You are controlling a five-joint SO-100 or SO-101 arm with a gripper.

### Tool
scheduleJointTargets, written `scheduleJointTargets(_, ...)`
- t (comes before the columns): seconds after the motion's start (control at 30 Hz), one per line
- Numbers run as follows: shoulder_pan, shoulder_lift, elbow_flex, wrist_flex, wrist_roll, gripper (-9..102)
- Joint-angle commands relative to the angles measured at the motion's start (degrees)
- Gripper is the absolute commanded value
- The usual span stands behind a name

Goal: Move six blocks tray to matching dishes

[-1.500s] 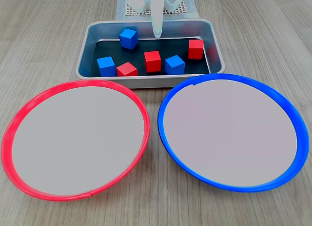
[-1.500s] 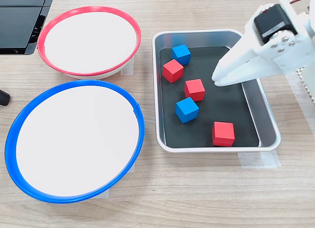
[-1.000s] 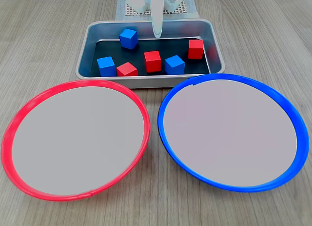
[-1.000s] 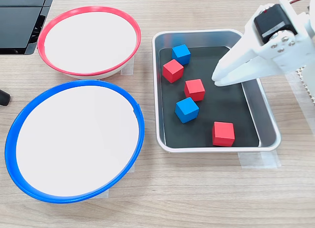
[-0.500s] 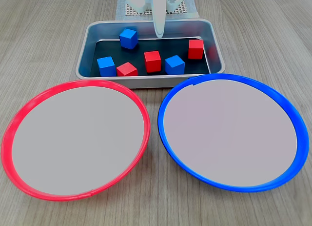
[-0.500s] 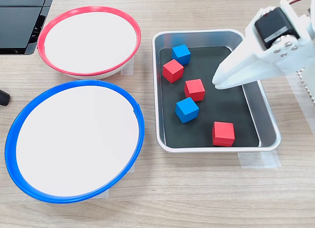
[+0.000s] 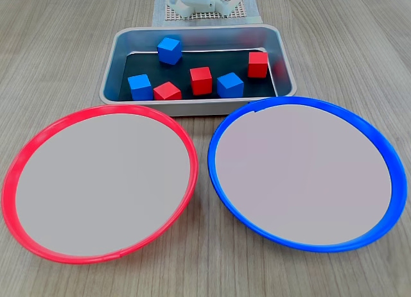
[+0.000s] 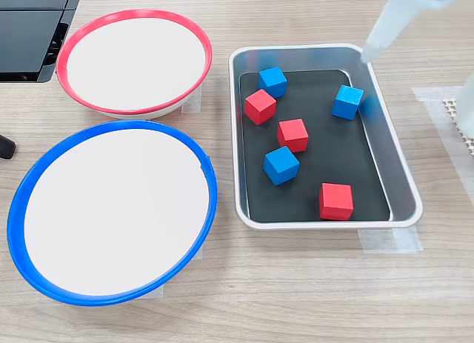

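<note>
Red and blue, the six blocks [image 8: 293, 134] all sit loose in the tray [image 8: 400, 181], some close together, a red and a blue one nearly touching. Both matching dishes [image 8: 209, 187] lie bare beside it, one per colour. The gripper [image 8: 367, 55] hovers above the tray's corner, empty; its opening I cannot tell.
</note>
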Motion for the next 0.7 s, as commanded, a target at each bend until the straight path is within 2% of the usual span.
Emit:
scheduleJointTargets(0.0, 3.16, -2.90, -0.44, -3.69, -9.05, 21)
scheduleJointTargets(0.1, 4.83, -7.82, 3.60, -11.16, -12.57, 24)
scheduleJointTargets(0.27, 3.43, -14.41, 8.70, -20.65, -12.30, 23)
scheduleJointTargets(0.57, 1.32, -16.79, 13.71, -24.17, -12.30, 18)
scheduleJointTargets(0.6, 1.05, -16.79, 13.89, -24.17, -11.95, 16)
scheduleJointTargets(0.67, 0.26, -16.70, 13.89, -24.17, -10.28, 5)
